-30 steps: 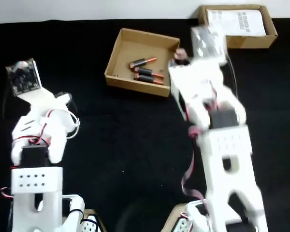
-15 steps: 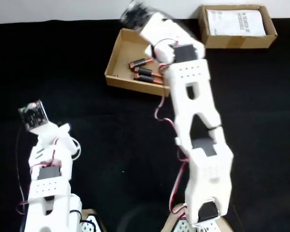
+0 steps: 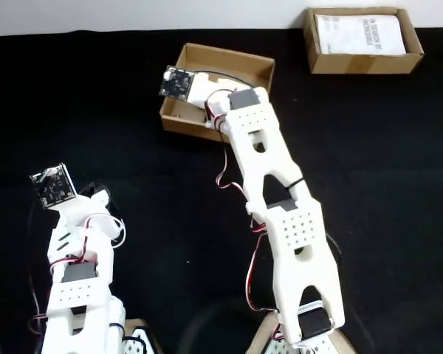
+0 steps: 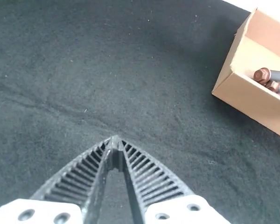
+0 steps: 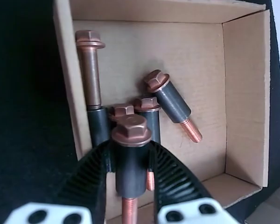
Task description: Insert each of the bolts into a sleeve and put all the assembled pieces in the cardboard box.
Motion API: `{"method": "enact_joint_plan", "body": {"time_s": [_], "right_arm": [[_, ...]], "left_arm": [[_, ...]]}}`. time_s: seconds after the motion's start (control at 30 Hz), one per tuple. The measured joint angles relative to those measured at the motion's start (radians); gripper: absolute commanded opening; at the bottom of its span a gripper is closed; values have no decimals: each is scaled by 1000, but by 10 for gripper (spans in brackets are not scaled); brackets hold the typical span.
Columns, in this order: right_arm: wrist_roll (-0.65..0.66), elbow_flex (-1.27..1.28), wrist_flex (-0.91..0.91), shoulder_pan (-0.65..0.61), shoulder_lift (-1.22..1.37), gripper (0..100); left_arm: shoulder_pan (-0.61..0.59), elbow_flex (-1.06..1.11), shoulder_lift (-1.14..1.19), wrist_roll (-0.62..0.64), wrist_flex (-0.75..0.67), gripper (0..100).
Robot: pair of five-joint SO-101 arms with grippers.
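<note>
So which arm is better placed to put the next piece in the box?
The right. Its claw grips a sleeved bolt right over the open cardboard box. The left claw is shut on nothing, over the black table, apart from the box.

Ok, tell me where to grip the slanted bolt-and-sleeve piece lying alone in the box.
Take the slanted piece across its dark sleeve, likely from above: that is its widest straight part, and it lies on the cardboard box floor, apart from the rest.
</note>
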Motion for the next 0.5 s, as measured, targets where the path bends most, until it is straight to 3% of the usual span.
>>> {"method": "enact_joint_plan", "body": {"time_s": [0.13, 0.3, 0.5], "right_arm": [[0, 0, 0, 0, 0, 21], [0, 0, 26, 6, 3, 124], [0, -28, 126, 8, 3, 127]], "left_arm": [[3, 0, 0, 0, 0, 9], [3, 0, 0, 0, 0, 9], [3, 0, 0, 0, 0, 9]]}}
